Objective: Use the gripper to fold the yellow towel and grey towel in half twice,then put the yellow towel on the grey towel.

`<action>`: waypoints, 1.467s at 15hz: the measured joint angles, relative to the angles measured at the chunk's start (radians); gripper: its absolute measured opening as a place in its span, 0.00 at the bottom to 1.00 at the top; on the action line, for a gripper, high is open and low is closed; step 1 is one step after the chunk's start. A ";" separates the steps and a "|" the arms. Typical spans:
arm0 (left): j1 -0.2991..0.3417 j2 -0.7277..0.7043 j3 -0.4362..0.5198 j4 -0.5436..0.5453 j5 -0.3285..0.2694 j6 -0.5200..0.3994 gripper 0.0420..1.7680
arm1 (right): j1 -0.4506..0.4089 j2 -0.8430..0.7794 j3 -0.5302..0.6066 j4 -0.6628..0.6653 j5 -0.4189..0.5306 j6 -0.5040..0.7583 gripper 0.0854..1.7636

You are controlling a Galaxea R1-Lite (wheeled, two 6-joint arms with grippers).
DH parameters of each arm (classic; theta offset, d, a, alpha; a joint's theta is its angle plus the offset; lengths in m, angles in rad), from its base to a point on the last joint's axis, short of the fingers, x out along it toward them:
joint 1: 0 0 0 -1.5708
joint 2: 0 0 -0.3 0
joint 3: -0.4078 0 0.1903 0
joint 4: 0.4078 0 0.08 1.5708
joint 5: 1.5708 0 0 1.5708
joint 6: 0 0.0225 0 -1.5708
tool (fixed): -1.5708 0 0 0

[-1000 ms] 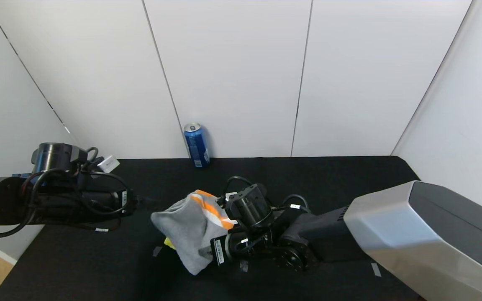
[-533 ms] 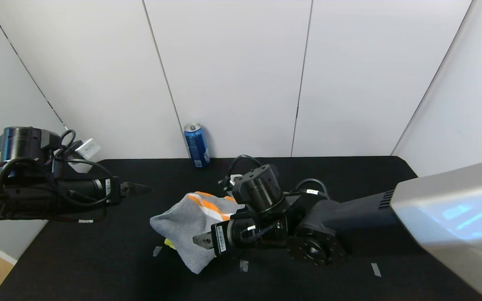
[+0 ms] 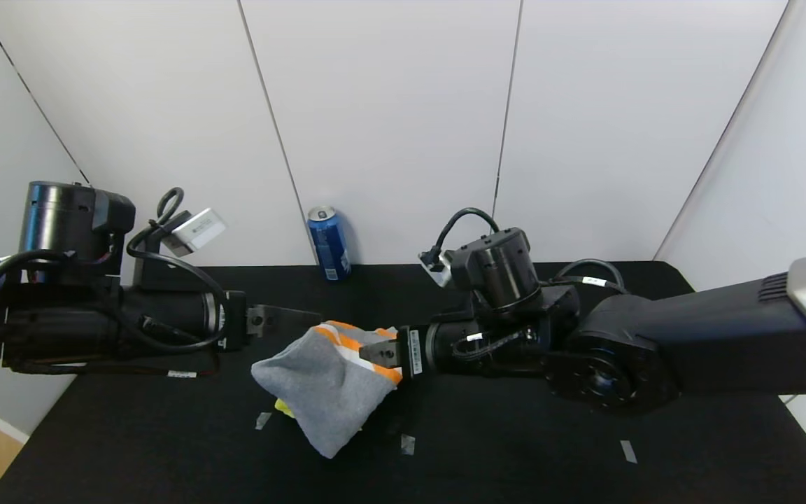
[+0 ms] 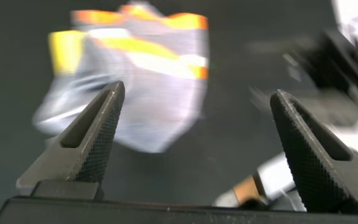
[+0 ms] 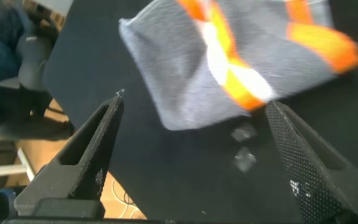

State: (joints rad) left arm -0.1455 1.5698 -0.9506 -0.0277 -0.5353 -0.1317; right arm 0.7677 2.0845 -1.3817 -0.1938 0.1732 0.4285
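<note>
You have bare black table (image 3: 550,462) in front of the grey towel (image 3: 326,392) and behind it up to the blue can (image 3: 328,243) at the wall. The towel's two sides are crowded: the left gripper (image 3: 284,318) hangs by its far left corner and the right gripper (image 3: 378,352) hovers well above its right edge, both with jaws spread wide and empty. The yellow towel (image 3: 281,405) peeks out under the grey towel's left edge.

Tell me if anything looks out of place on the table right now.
Yes: the grey towel lies bunched on top of the yellow towel, which only peeks out beneath it, the reverse of the intended stacking.
</note>
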 joint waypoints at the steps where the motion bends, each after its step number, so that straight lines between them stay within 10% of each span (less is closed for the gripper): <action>1: -0.046 0.003 0.000 0.001 -0.011 -0.002 0.94 | -0.017 -0.015 0.021 -0.001 0.000 0.012 0.94; 6: -0.102 0.171 -0.014 -0.043 -0.060 0.000 0.95 | -0.061 -0.061 0.088 -0.009 0.001 0.023 0.95; 22: 0.056 0.456 -0.105 -0.132 -0.071 0.012 0.96 | -0.067 -0.053 0.101 -0.009 0.001 0.027 0.96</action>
State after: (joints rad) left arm -0.0894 2.0257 -1.0555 -0.1596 -0.6066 -0.1198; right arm 0.7009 2.0311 -1.2811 -0.2030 0.1743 0.4557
